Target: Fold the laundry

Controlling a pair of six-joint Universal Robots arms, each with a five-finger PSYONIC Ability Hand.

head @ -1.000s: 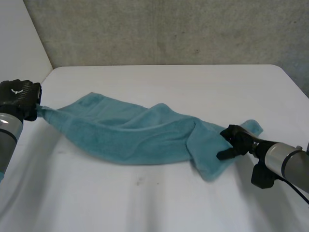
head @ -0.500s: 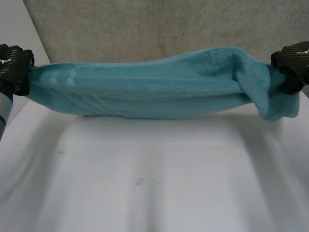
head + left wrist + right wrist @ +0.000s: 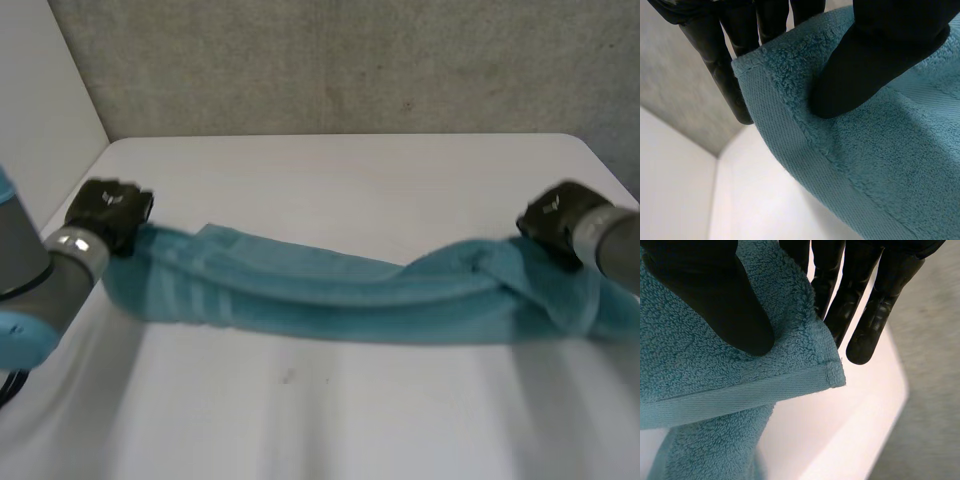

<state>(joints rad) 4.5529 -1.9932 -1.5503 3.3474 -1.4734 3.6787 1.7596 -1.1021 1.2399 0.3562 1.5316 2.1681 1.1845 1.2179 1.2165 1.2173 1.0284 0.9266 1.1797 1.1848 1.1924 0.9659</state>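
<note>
1. The teal towel (image 3: 340, 300) hangs as a long, bunched band between my two hands, across the near half of the white table (image 3: 330, 170).
2. Its middle sags low towards the tabletop; I cannot tell whether it touches.
3. Paler woven stripes cross the cloth near its left end. Near its right end the cloth is twisted over itself, and a flap hangs down below the hold.
4. My left hand (image 3: 110, 212) is clamped on the towel's left end, near the table's left edge.
5. In the left wrist view, the thumb (image 3: 875, 60) presses into the terry pile just beside the flat hemmed edge. The straight fingers (image 3: 725, 75) lie behind the cloth, so it is pinched between them.
6. The hemmed corner stands out just beyond that thumb, with one fingertip showing past it.
7. My right hand (image 3: 558, 222) is clamped on the towel's right end, near the table's right edge.
8. In the right wrist view, the thumb (image 3: 715, 295) bears down on the pile close to a stitched corner. The straight fingers (image 3: 875, 305) back the cloth from the other side.
9. That corner juts out past the thumb, and a second layer of towel hangs beneath the hem.
10. My two hands are well apart, at about the same depth on the table.
11. My grey forearms come in from either side.
12. Behind the table stands a grey speckled wall (image 3: 350, 60).
</note>
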